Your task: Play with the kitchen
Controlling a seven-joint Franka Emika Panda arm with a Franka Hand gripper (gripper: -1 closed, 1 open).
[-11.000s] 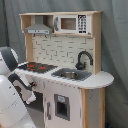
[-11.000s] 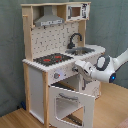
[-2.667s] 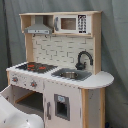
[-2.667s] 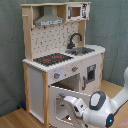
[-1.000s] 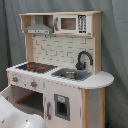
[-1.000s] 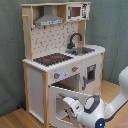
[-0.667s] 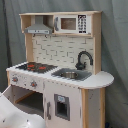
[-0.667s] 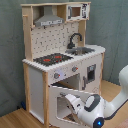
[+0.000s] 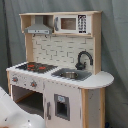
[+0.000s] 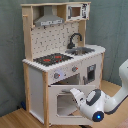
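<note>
From my remote station I note the gripper (image 10: 75, 93) has moved in against the top edge of the oven door (image 10: 64, 102) since a second ago, when the wrist hung higher and further out; whether its fingers are clenched or released, I cannot tell; the door hangs open below the stove (image 10: 51, 59). Behind it, the kitchen (image 10: 60, 60) stands unmoved against the grey curtain (image 9: 114, 55). I judge a push to close the door is beginning.

Soft, even indoor light, both exterior views.
Pics blurry, low detail; no glare; faint shadow under kitchen (image 9: 60, 75) hood.
</note>
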